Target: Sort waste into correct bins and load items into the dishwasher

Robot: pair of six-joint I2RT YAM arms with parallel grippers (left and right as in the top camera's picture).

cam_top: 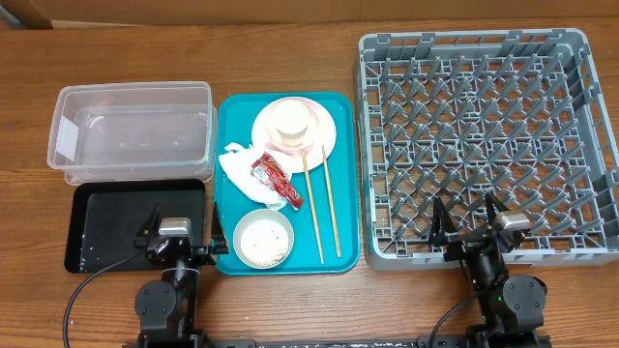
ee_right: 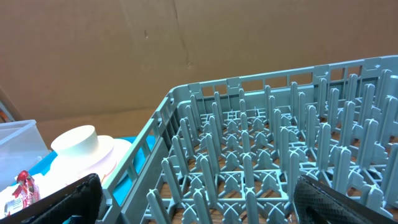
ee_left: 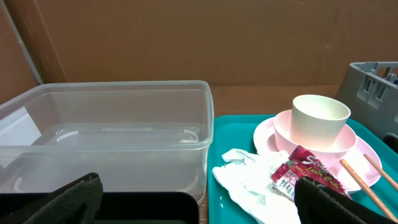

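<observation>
On the teal serving tray a small white cup sits in a pink bowl on a pale pink plate. In front lie a crumpled white napkin, a red wrapper, two chopsticks and a grey-white bowl with rice. My left gripper is open and empty over the black tray, in front of the clear tub. My right gripper is open and empty over the front edge of the grey dish rack.
The left wrist view shows the tub, napkin, wrapper and cup ahead. The right wrist view shows the rack's upright pegs and the cup to the left. A brown cardboard wall stands behind.
</observation>
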